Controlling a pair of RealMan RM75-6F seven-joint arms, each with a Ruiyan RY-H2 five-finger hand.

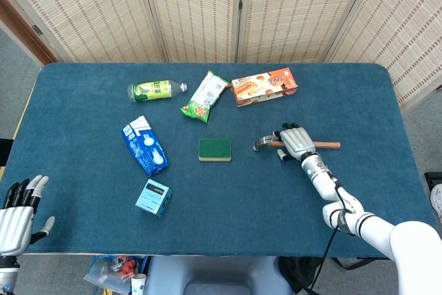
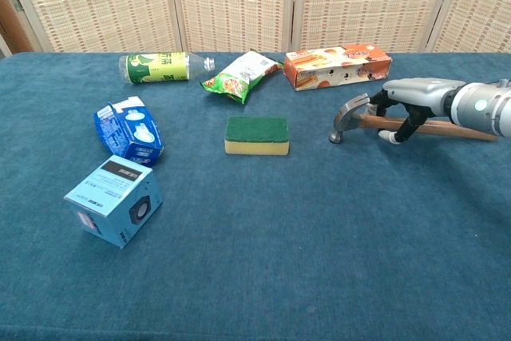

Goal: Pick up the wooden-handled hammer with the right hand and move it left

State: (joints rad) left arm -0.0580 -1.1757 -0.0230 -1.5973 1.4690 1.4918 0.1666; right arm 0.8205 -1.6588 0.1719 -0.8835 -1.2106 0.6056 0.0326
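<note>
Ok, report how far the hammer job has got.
Done: the right hand has reached the wooden-handled hammer and curls over its handle near the head. In hand: the grasp itself; whether it is firm is unclear. Left: lifting it off the blue table and carrying it left, toward the sponge.

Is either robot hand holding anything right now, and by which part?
The right hand has its fingers curled over the wooden-handled hammer, on the handle just behind the metal head; a firm grip cannot be told. The left hand holds nothing.
</note>
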